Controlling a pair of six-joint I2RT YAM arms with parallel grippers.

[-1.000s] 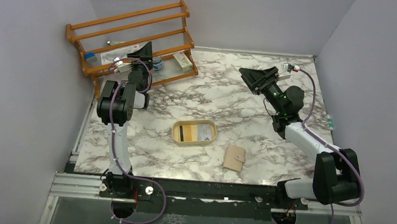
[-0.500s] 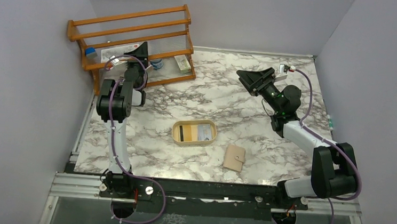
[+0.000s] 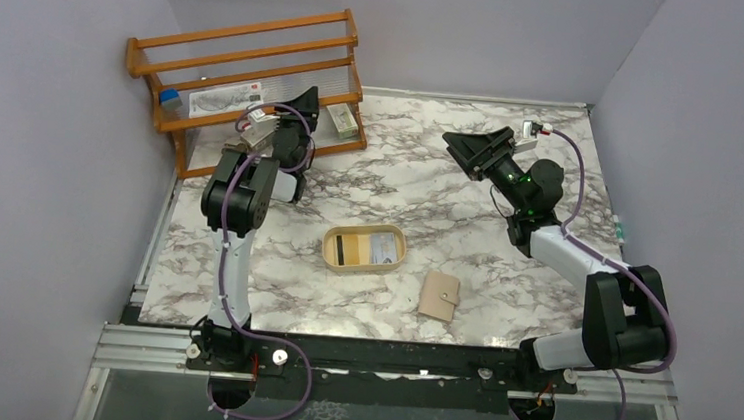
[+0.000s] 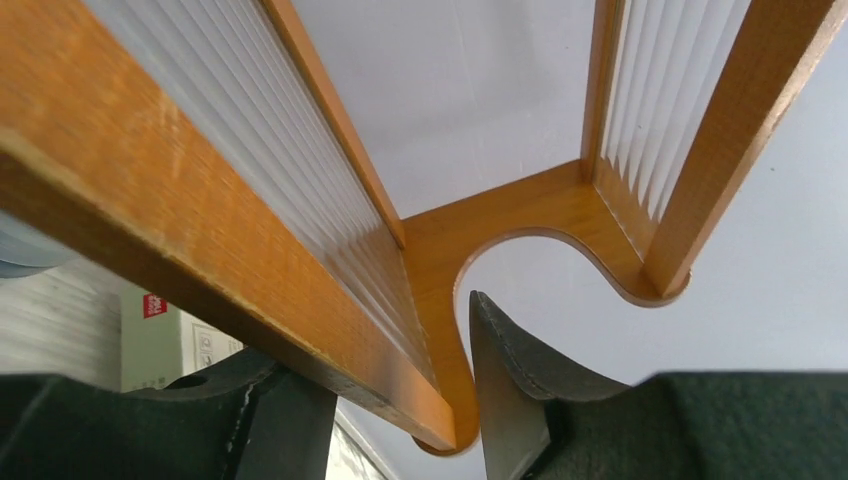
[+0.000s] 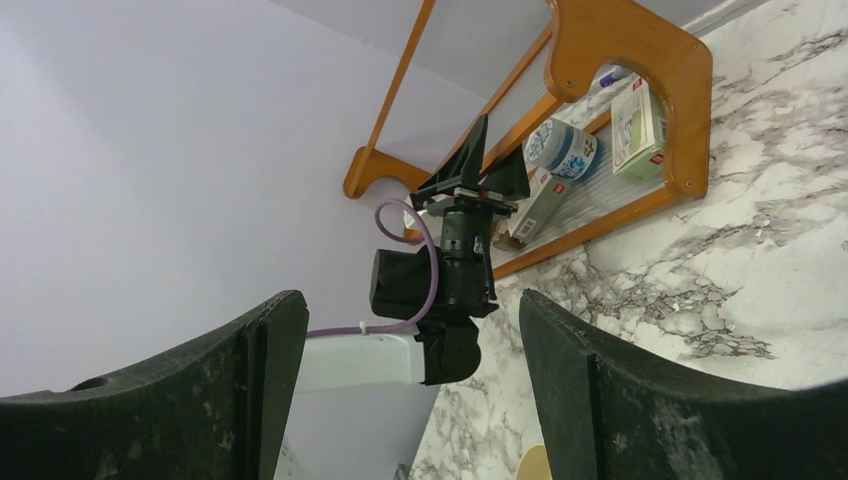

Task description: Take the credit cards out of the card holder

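Orange varnished wooden rack [image 3: 252, 28] with ribbed translucent plastic shelves [image 4: 250, 130], smooth marble-pattern tabletop [image 3: 429, 194], matt tan leather-look card holder [image 3: 438, 296], smooth cream oval tray [image 3: 363, 271], smooth plastic credit cards [image 3: 370, 248], matt grainy black right gripper fingers [image 5: 620, 400], matt pale lilac walls [image 3: 38, 194].

You're looking past the right hand [image 5: 408, 310], its dark fingers [image 5: 230, 390] spread wide at the bottom edge. Between them, across the marble surface [image 5: 770, 210], the left arm [image 5: 445, 290] holds its hand [image 5: 472, 170] up at the wooden rack [image 5: 640, 50], near a round tub [image 5: 560, 148] and a small box [image 5: 637, 125] on its lowest shelf.
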